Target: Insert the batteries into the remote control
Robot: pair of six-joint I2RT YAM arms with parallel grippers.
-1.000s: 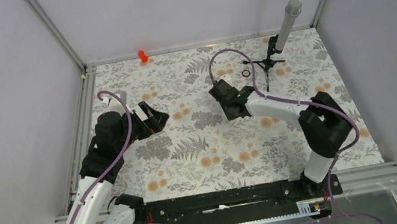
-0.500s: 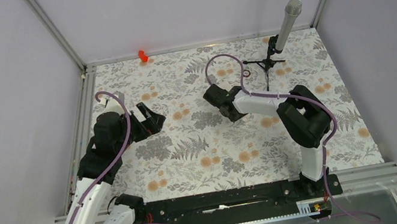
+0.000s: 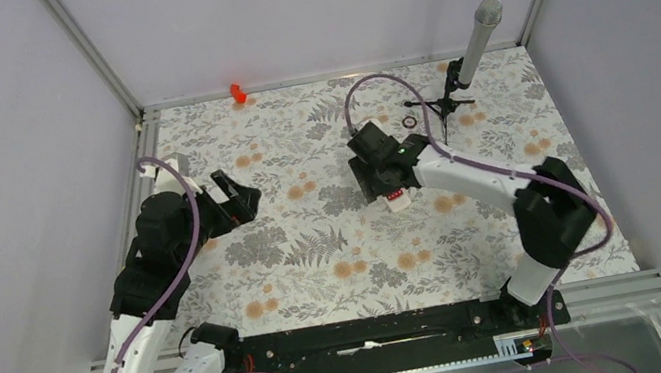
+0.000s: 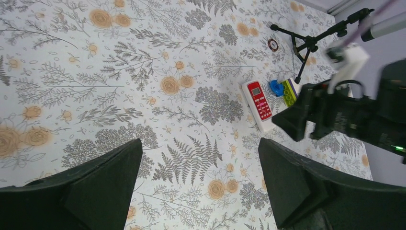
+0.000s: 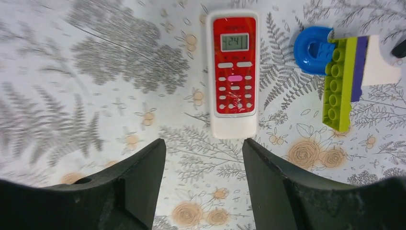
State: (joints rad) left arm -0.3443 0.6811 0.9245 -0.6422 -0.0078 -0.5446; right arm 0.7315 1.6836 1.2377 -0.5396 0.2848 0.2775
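The remote control (image 5: 233, 72) lies face up on the floral mat, red button panel and display showing. It also shows in the left wrist view (image 4: 258, 103), and as a small red-and-white piece in the top view (image 3: 397, 199). My right gripper (image 5: 203, 143) is open and empty, hovering just above the remote's lower end; in the top view the right gripper (image 3: 379, 183) covers most of it. My left gripper (image 4: 199, 143) is open and empty over bare mat at the left (image 3: 242, 196). No batteries are in view.
A blue disc (image 5: 311, 48), a yellow-green and dark block (image 5: 339, 86) and a small white square piece (image 5: 380, 67) lie right of the remote. A microphone tripod (image 3: 454, 100) and a dark ring (image 3: 410, 121) stand behind. A red object (image 3: 238, 91) sits at the back edge.
My right gripper swung left, then back and higher, and part of the remote now shows below it. My left arm has drawn back to the left.
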